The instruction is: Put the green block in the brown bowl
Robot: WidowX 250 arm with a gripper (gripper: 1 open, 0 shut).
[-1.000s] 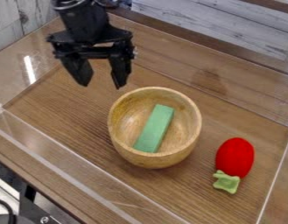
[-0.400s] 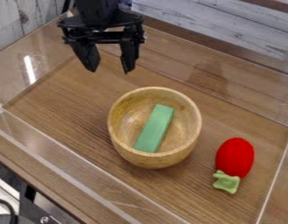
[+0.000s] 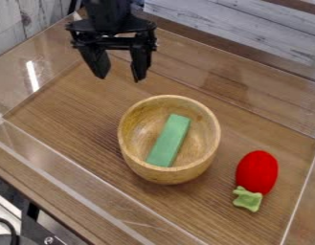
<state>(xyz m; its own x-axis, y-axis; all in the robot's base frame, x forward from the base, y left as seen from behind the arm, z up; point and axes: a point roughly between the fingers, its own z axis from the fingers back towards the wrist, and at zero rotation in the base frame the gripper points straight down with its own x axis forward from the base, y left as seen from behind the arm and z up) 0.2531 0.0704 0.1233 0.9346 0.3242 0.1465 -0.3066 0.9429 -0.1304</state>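
The green block (image 3: 171, 139) lies flat and slightly slanted on the floor of the brown bowl (image 3: 131, 149), a round tan wooden bowl at the middle of the table. My gripper (image 3: 118, 69) hangs above and behind the bowl, toward the upper left. Its two black fingers (image 3: 96, 63) point down, spread wide apart, and hold nothing. It is open and clear of the bowl's rim.
A red strawberry-like toy (image 3: 257, 170) with a small green leaf (image 3: 247, 199) lies to the right of the bowl. Clear plastic walls (image 3: 70, 172) enclose the wooden table on the near and left sides. A pale plank wall (image 3: 249, 24) runs behind.
My gripper has risen and shifted back and to the right, away from the bowl, staying open. The block and bowl have not moved.
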